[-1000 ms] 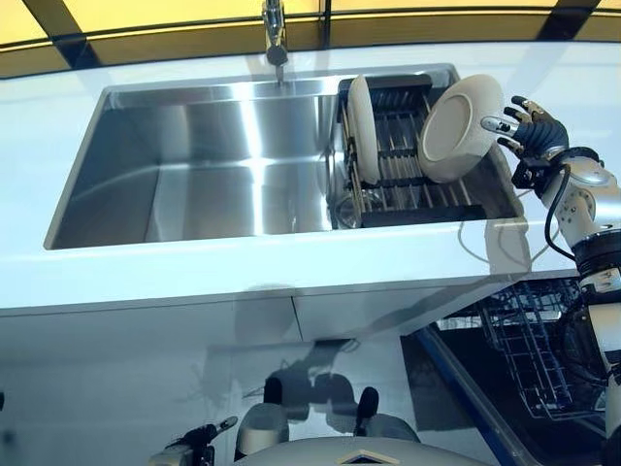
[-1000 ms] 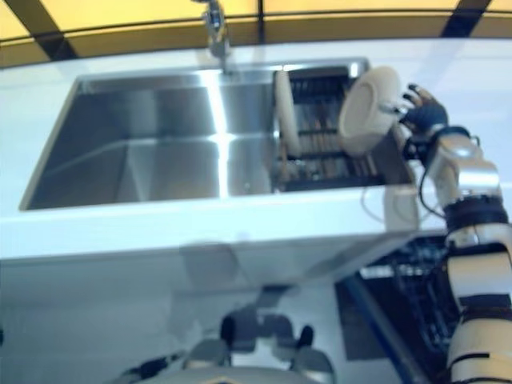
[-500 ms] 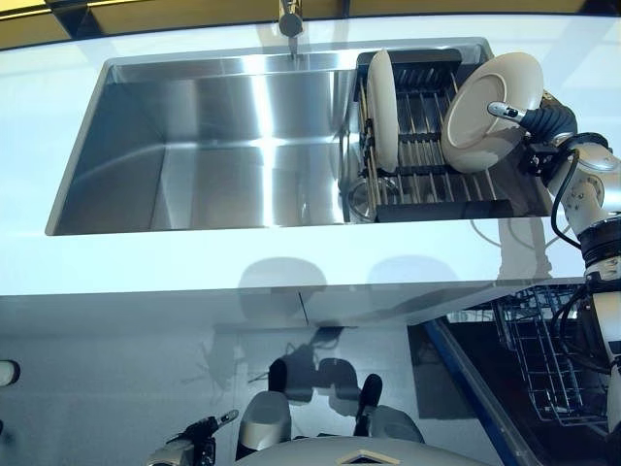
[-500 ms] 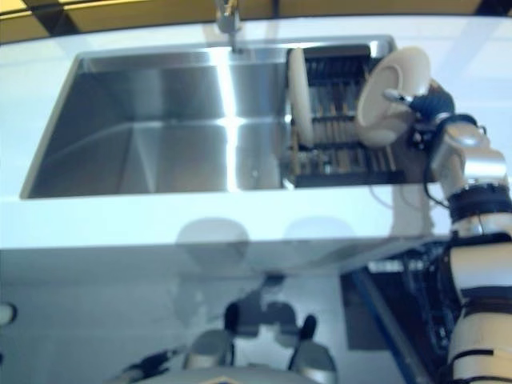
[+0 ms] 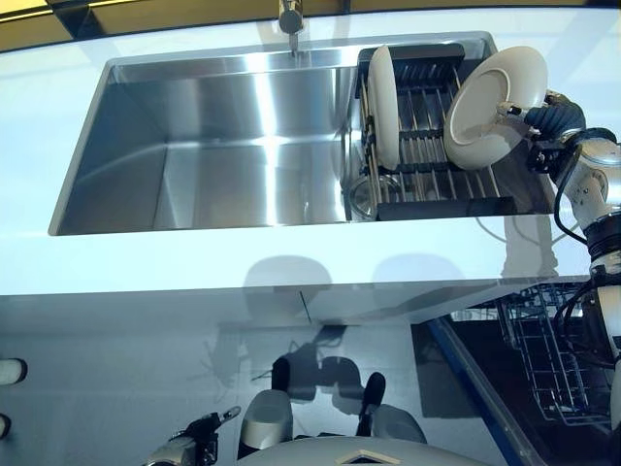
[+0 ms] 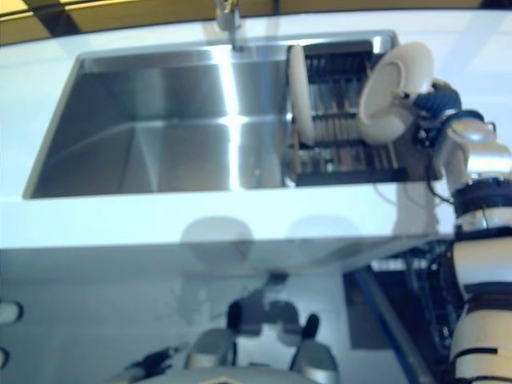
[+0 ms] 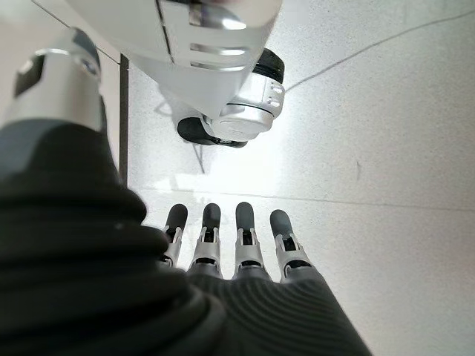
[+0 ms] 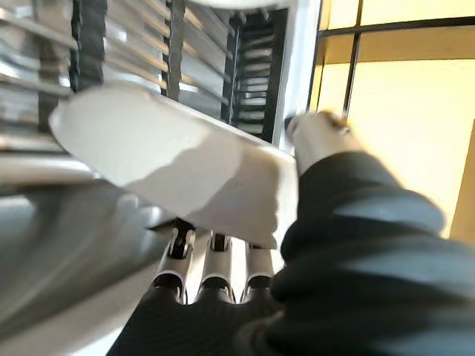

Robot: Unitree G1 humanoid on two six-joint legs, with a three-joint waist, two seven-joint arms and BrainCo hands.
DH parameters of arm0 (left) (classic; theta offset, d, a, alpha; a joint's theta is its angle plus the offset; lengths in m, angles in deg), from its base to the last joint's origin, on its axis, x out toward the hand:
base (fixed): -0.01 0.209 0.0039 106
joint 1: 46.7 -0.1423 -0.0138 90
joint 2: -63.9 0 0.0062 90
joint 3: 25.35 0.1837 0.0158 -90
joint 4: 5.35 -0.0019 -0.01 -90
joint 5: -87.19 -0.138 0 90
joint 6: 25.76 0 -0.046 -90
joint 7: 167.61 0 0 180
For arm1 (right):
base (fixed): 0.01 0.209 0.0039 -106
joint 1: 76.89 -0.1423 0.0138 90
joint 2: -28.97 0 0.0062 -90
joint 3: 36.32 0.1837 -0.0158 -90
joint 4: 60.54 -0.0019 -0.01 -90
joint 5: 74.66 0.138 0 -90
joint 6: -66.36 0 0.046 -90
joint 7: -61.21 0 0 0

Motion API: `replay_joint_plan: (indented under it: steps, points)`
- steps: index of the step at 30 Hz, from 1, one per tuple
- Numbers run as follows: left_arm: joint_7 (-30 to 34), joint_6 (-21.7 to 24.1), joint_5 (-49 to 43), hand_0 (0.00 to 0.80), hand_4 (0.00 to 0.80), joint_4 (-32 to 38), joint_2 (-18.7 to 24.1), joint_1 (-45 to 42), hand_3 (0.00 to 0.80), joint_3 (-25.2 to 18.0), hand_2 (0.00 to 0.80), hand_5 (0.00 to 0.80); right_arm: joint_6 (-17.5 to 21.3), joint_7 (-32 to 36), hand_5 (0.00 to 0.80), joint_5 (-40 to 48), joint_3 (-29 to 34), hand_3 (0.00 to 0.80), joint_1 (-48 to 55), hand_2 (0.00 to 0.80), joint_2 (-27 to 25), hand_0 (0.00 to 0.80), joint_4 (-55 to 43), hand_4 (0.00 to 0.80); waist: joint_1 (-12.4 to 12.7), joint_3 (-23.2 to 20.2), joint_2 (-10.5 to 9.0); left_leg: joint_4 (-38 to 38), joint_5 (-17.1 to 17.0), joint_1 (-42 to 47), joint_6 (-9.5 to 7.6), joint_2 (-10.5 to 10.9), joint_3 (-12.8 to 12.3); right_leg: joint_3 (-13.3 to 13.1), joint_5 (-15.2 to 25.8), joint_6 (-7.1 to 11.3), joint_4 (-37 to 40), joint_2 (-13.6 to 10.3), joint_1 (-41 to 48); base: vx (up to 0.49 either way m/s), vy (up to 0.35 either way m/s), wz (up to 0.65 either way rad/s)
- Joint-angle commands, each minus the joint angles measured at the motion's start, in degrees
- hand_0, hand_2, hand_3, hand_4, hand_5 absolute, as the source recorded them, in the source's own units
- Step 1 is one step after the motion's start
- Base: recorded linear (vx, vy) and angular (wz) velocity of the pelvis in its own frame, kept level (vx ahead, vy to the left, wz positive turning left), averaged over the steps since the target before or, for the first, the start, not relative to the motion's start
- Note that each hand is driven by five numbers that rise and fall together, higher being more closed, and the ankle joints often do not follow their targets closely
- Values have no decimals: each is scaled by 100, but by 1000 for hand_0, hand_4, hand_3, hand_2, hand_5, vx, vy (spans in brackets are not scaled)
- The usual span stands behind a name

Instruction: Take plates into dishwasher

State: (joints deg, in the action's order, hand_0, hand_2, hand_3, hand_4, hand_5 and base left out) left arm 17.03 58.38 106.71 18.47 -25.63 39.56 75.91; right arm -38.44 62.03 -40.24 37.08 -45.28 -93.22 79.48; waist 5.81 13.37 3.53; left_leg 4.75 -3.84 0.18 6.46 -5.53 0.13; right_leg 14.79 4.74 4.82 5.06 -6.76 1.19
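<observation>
A white plate (image 5: 495,105) leans at the right end of the dark dish rack (image 5: 427,165) in the sink. My right hand (image 5: 551,121) grips its right rim, thumb on the front face and fingers behind. In the right wrist view the plate (image 8: 185,170) sits between the thumb and the fingers (image 8: 215,278). A second white plate (image 5: 382,94) stands upright at the rack's left end. My left hand (image 7: 230,245) hangs low beside me with straight fingers and holds nothing; it also shows at the bottom of the left eye view (image 5: 189,449).
The steel sink (image 5: 213,155) has a bare left basin under the faucet (image 5: 290,17). A white counter (image 5: 291,272) runs along the front. The open dishwasher's wire basket (image 5: 543,359) is below the counter at the lower right.
My right hand went from spread fingers beside the plate's rim to gripping it with the thumb across its face. The whole picture shifted with the camera.
</observation>
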Motion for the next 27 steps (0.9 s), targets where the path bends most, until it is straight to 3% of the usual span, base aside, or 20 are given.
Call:
replay_joint_plan:
  steps: [1, 18, 27]
  points:
    - [-10, -54, 121, 0, 0, -78, 221, 61, 0, 472, 0, 0, 443, -377, 800, -329, -537, 800, -706, 800, -473, 800, -92, 800, 112, -158, -358, 25, 66, -28, -106, 173, -140, -85, 56, 202, -19, -291, -34, 0, 0, 0]
    - [12, -80, -35, 0, 0, -95, 224, -81, 0, 441, 0, 0, 533, -463, 800, -563, -575, 800, -587, 800, -752, 800, -109, 800, 68, -524, -497, 25, 180, 247, -127, 161, -246, -140, -2, 242, -6, -260, 193, -4, 10, 0]
    - [139, -144, -170, 0, 0, -45, 268, -87, 0, 367, 0, 0, 627, -275, 800, -612, -493, 800, -362, 800, -1378, 800, -645, 800, -196, -731, -723, 25, 337, 492, -215, 207, -426, -418, 43, 299, -6, -232, 274, -21, 80, -7]
